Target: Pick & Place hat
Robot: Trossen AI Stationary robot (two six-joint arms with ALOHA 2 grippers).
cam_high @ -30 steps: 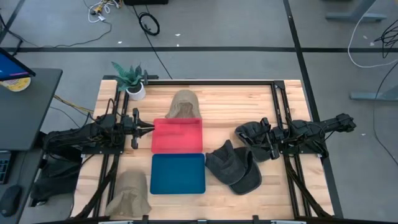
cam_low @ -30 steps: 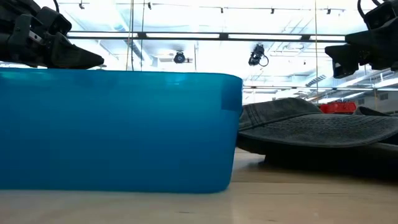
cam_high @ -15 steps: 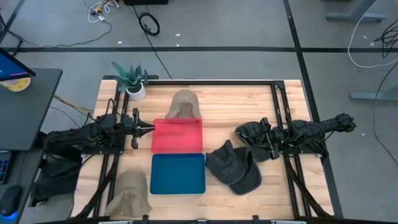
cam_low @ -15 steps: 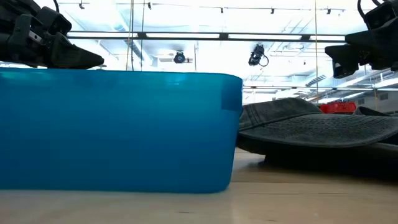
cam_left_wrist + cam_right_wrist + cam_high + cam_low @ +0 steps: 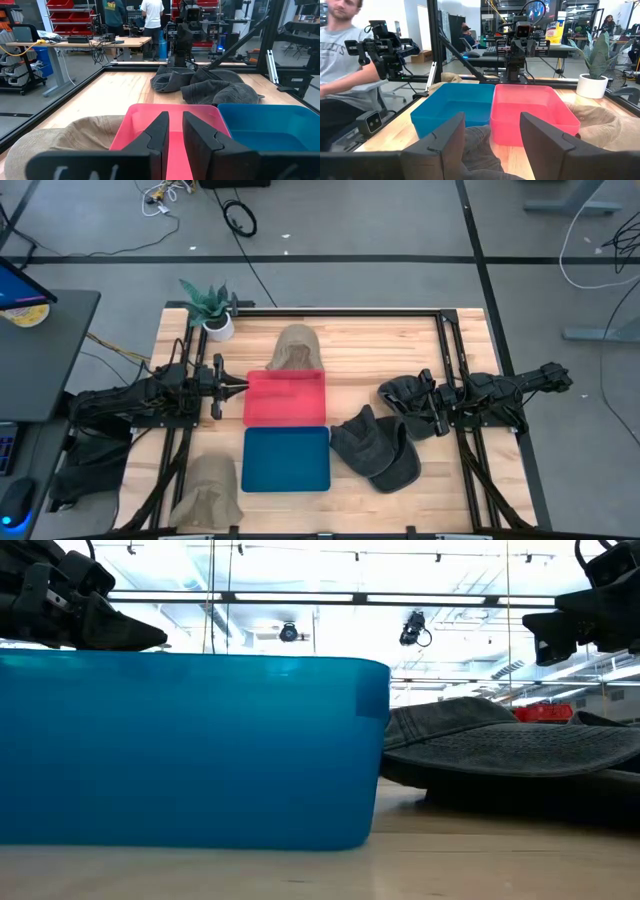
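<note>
I see left gripper (image 5: 240,388) narrow beside red bin (image 5: 286,397) | right gripper (image 5: 385,402) wide above dark hat (image 5: 375,444)

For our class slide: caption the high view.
Two idle grippers flank a red bin and blue bin, hats scattered around.

Counting across the table now: two bins are sitting side by side in the middle, one red bin (image 5: 286,397) and one blue bin (image 5: 286,459). Hats are coming in at five, two tan and three dark: one tan hat (image 5: 296,347) lying beyond the red bin, another tan hat (image 5: 207,492) at the near left corner, and two dark hats (image 5: 376,444) overlapping right of the blue bin, with a third under the right gripper. One potted plant (image 5: 210,308) is standing at the far left corner
</note>
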